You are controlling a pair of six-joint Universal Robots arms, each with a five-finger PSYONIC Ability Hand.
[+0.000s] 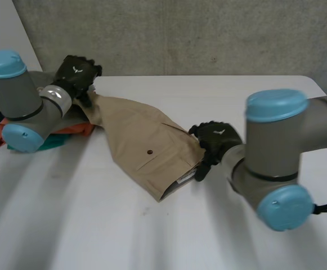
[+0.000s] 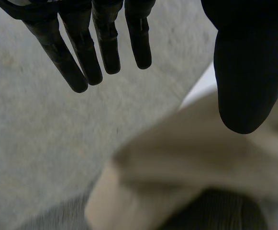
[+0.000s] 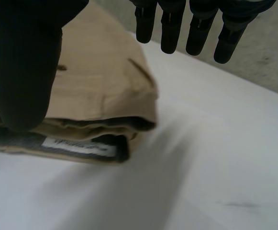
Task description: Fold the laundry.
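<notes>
At 9 o'clock on the white bench (image 1: pixel 95 225), an orange cloth (image 1: pixel 77 128) and a teal cloth (image 1: pixel 53 142) lie partly under the left arm. The left hand (image 1: pixel 76 73) is released, its fingers straight, just by the narrow end of the beige trousers (image 1: pixel 138 135), at their 10 o'clock. The trousers lie across the middle of the bench. The right hand (image 1: pixel 215 138), also released, is at their waistband, at 4 o'clock.

Tan garment (image 1: pixel 140 140) is matt woven cloth with a darker grey lining. Table (image 1: pixel 95 225) is smooth, white, matt. Wall (image 1: pixel 180 34) looks rough, grey, like concrete.
</notes>
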